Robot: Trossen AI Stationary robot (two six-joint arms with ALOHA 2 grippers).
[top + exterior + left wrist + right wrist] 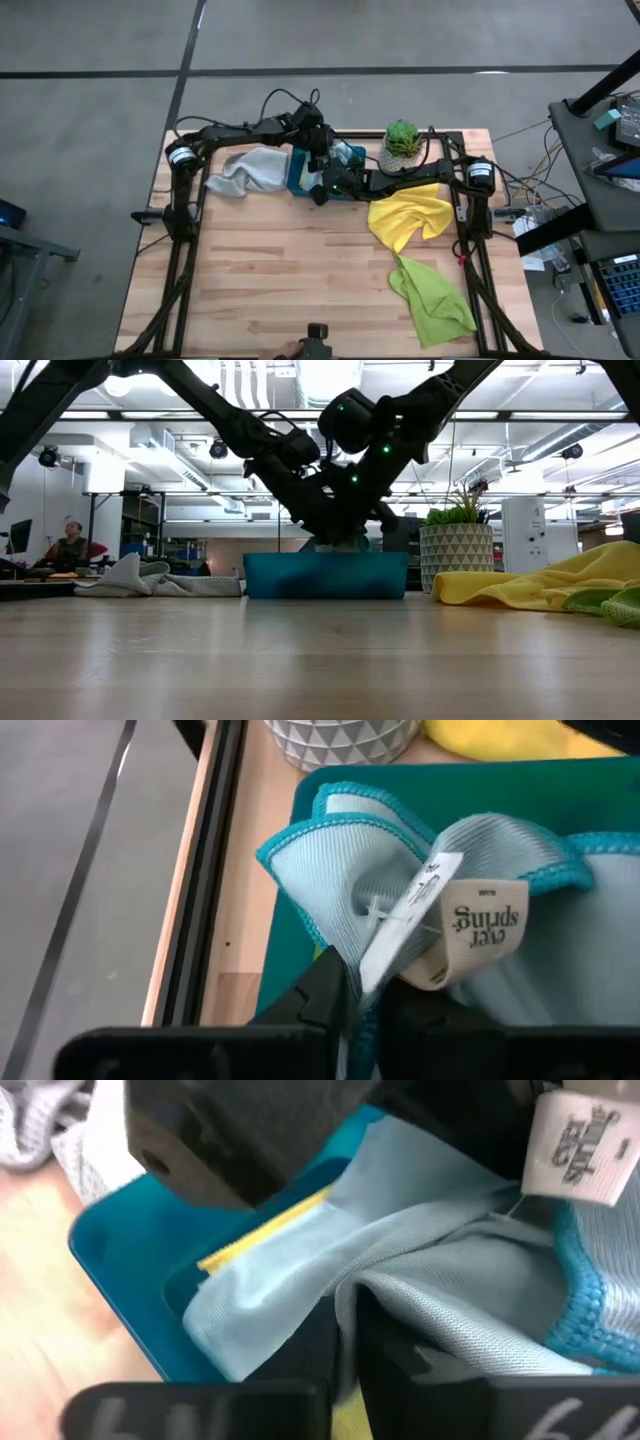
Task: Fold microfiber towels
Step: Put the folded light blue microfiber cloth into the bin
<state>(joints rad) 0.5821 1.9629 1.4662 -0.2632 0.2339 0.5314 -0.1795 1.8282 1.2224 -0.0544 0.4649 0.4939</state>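
floor: grey concrete (90,110) | ceiling: white beams, strip lights (330,375) | person seated (70,545)

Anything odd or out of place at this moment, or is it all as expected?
Only small things. The light blue towel in the teal tray carries its paper tag. A yellow edge shows under it. The grey towel, yellow towel and lime green towel lie rumpled.

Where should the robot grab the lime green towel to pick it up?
Probably by its pointed corner nearest the yellow towel. The lime green towel lies crumpled near the table's right edge, narrowing to that corner, so a pinch from straight above there should lift it free. The right gripper sits closer but is shut on the light blue towel at the teal tray.
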